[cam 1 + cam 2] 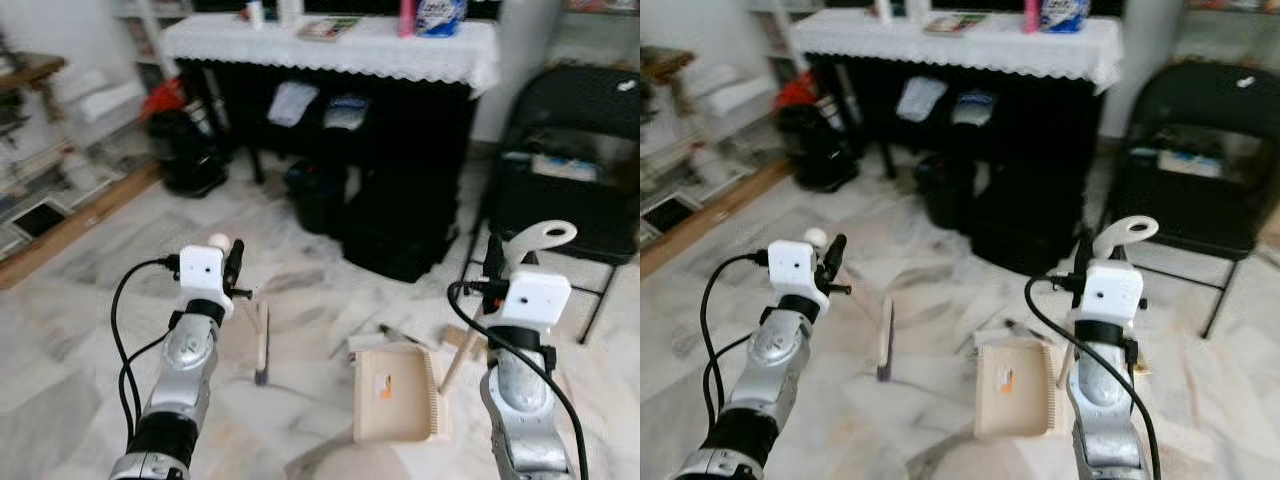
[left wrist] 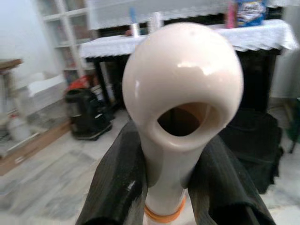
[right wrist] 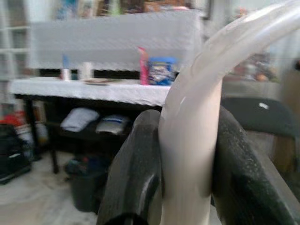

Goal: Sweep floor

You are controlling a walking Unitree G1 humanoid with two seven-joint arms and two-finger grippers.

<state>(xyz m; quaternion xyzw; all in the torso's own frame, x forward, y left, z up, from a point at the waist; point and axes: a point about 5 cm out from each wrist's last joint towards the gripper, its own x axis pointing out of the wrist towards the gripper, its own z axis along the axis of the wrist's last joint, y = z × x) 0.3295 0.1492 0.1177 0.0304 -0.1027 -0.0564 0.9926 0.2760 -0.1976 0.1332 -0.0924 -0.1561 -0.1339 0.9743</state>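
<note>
My left gripper (image 1: 230, 262) is shut on the cream broom handle (image 2: 183, 89), whose rounded end with a hanging hole sticks out past the black fingers (image 2: 117, 183). The broom (image 1: 262, 340) slants down to the marble floor, its dark bristles touching the floor just left of the dustpan. My right gripper (image 1: 503, 262) is shut on the pale looped handle (image 3: 192, 136) of the beige dustpan (image 1: 395, 395), which lies flat on the floor between my arms. A few bits of litter (image 1: 398, 334) lie on the floor just beyond the pan.
A black table under a white lace cloth (image 1: 330, 50) stands ahead, with a dark bin (image 1: 315, 195) and a black box (image 1: 400, 235) beneath it. A black folding chair (image 1: 570, 150) is at the right. A black bag (image 1: 185, 150) and shelves are at the left.
</note>
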